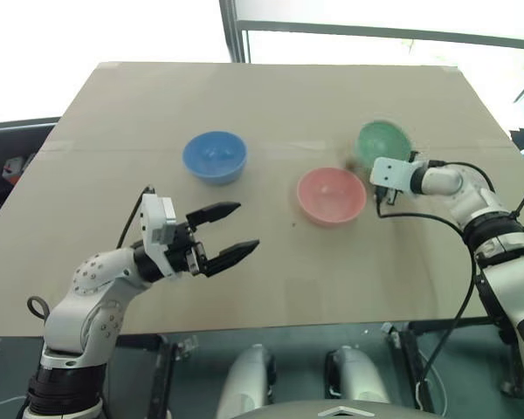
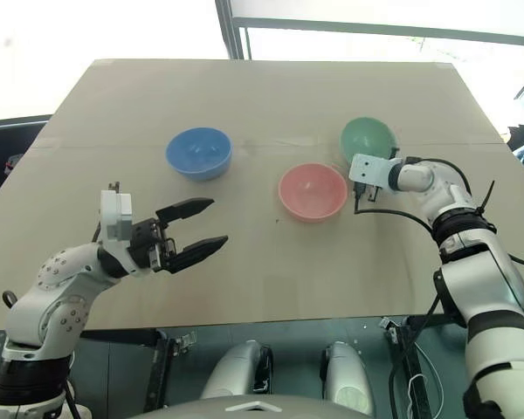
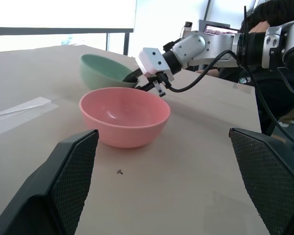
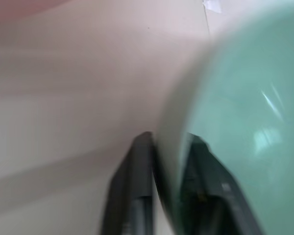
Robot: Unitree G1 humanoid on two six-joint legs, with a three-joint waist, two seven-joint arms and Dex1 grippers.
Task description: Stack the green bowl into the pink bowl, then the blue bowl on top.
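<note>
Currently the right pincer (image 4: pixel 167 161) is clamped on the rim of the green bowl (image 1: pixel 383 141), which sits tilted at the surface's (image 1: pixel 271 96) far right, just beside the pink bowl (image 1: pixel 331 195). Blue bowl (image 1: pixel 214 156) stands apart to the left. Left pincer (image 1: pixel 230 234) hovers wide open, holding nothing.

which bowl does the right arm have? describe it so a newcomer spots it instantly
Start at the tan table and go to its far right side, just beyond the pink bowl. There sits the green bowl, tipped up on edge, with the right gripper pinching its rim between the fingers. It is the only pale mint bowl; the blue bowl sits well to the left.
</note>
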